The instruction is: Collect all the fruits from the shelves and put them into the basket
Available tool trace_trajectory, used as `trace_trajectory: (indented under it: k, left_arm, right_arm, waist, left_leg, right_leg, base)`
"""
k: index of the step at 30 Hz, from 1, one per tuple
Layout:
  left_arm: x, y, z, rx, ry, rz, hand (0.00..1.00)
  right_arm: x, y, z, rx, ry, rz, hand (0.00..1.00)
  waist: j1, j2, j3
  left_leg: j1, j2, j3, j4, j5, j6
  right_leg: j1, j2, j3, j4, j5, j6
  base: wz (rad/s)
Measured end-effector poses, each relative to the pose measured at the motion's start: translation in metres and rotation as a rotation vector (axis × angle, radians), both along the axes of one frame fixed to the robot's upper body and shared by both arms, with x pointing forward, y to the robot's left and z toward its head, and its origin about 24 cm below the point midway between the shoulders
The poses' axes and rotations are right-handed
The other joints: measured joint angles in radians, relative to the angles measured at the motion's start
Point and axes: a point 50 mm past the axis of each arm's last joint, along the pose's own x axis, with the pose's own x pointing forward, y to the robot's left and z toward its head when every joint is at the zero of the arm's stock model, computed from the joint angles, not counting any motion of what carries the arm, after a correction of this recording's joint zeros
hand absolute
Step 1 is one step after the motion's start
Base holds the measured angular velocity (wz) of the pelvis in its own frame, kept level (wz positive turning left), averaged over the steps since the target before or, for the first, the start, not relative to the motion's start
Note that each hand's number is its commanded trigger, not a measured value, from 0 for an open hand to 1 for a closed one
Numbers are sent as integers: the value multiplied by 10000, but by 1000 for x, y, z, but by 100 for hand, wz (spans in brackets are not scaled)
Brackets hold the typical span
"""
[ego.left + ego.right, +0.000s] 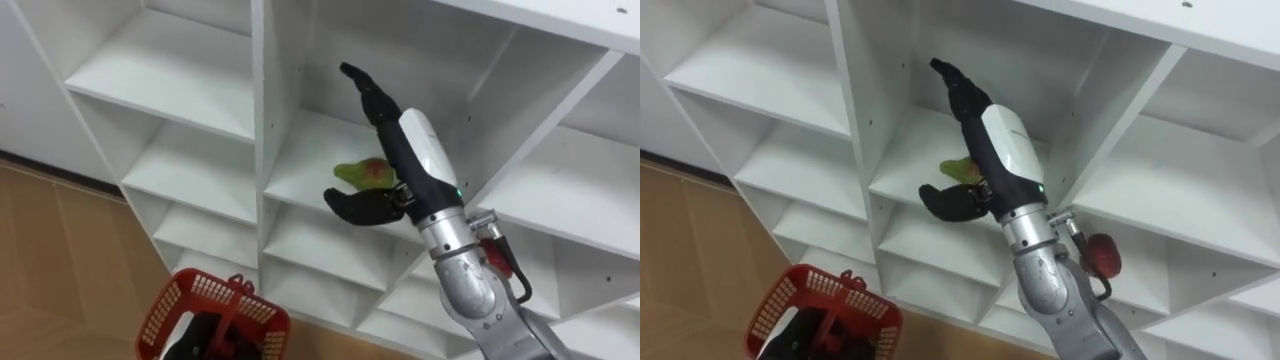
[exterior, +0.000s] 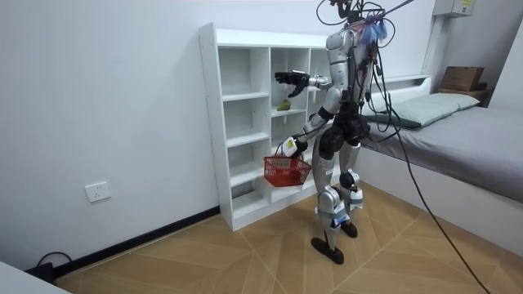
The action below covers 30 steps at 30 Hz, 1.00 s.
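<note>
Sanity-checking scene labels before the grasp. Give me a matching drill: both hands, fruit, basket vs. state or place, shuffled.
Things:
1. right hand
2. left hand
3. fruit
4. red basket

States or places:
A. lying on a shelf
B. hanging by its handle, low at the robot's left
C. open, fingers stretched out over the fruit
D. curled round the handle

Pairs: 1-C; 2-D; 3-A; 4-B

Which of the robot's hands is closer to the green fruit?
Right. The right hand reaches into the shelf, open right by the green fruit. The left hand is far lower, at the red basket.
</note>
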Motion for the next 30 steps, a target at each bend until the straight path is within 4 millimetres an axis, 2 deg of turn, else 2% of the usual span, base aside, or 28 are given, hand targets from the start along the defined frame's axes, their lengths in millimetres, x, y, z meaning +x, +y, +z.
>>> trace_trajectory:
  k: [6,14,22,30]
  left_arm:
    - [0,6,2,128,170,-54,100]
    - [4,4,6,98,-50,-225,100]
    - [7,0,10,-16,-97,-300,100]
    - [9,-7,9,-215,-108,-289,100]
  right_arm:
    - [5,-7,-3,-26,161,-354,0]
    - [7,-11,-3,17,134,-719,0]
    - [9,-16,-4,291,388,-1020,0]
    - [17,-22,-20,-188,1199,-1417,0]
  waist:
    - [-1,7,8]
    - [15,6,11]
    - [17,-109,4]
    - [114,-111,12]
  left_leg:
    - [137,-10,-65,-13,-1,0]
    - [134,-9,-115,-35,-2,-1]
    - [128,-12,-192,-40,-1,-1]
    - [144,-27,-331,-18,-1,-2]
  right_leg:
    - [237,-9,-138,-149,-2,8]
    - [256,-8,-180,-141,-2,8]
    - [263,-10,-184,-136,-18,31]
    - [349,-13,-202,-141,-35,55]
  base:
    - [4]
    - [1]
    - [1]
    - [5]
